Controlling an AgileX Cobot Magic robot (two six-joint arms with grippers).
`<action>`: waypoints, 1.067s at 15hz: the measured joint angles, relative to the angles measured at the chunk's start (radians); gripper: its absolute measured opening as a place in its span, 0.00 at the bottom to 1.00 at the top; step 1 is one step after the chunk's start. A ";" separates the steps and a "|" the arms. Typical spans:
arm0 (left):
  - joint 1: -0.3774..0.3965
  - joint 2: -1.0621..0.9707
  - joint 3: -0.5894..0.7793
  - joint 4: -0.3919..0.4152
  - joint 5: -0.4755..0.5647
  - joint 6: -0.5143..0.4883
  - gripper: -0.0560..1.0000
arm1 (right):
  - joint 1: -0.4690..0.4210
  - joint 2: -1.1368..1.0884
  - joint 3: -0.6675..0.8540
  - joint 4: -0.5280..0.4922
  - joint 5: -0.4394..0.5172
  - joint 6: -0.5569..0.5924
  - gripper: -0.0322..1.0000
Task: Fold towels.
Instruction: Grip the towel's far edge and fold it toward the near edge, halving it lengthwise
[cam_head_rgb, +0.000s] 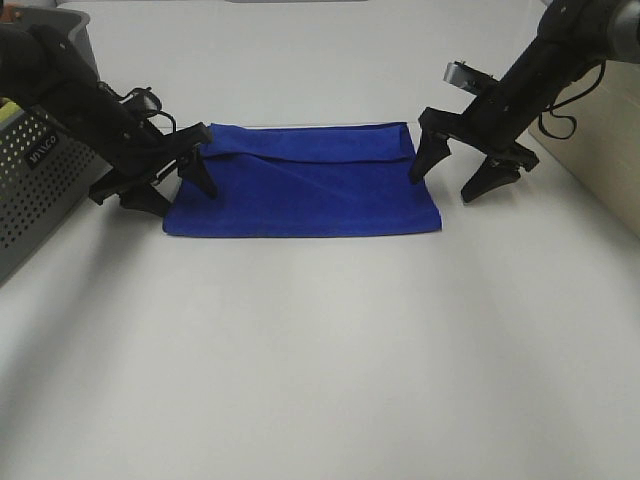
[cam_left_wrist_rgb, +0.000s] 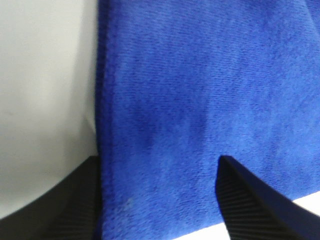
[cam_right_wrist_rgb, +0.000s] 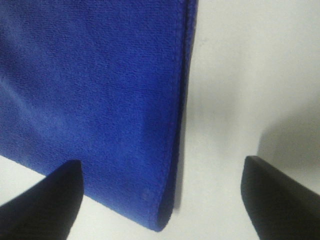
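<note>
A blue towel (cam_head_rgb: 305, 185) lies folded in half on the white table, with the upper layer's edge running across near its far side. My left gripper (cam_head_rgb: 175, 185) is open at the towel's left edge; in the left wrist view (cam_left_wrist_rgb: 160, 200) the towel (cam_left_wrist_rgb: 200, 100) fills the gap between its fingers. My right gripper (cam_head_rgb: 450, 175) is open at the towel's right edge, one finger over the cloth and one over bare table. The right wrist view (cam_right_wrist_rgb: 160, 195) shows the towel's folded edge and corner (cam_right_wrist_rgb: 100, 100) between the fingers. Neither gripper holds anything.
A grey perforated basket (cam_head_rgb: 35, 185) stands at the far left, behind my left arm. A beige wall or panel (cam_head_rgb: 600, 150) rises at the right edge. The white table (cam_head_rgb: 320, 360) stretches in front of the towel.
</note>
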 joint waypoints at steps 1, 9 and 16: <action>-0.008 0.002 0.000 -0.009 -0.004 0.003 0.61 | 0.010 0.000 0.000 -0.001 -0.005 0.000 0.78; -0.026 0.015 0.001 -0.008 -0.034 0.020 0.18 | 0.038 0.063 0.000 0.052 0.020 0.023 0.39; -0.032 0.007 0.001 0.029 0.080 0.055 0.09 | 0.044 0.065 0.004 0.050 0.083 0.087 0.03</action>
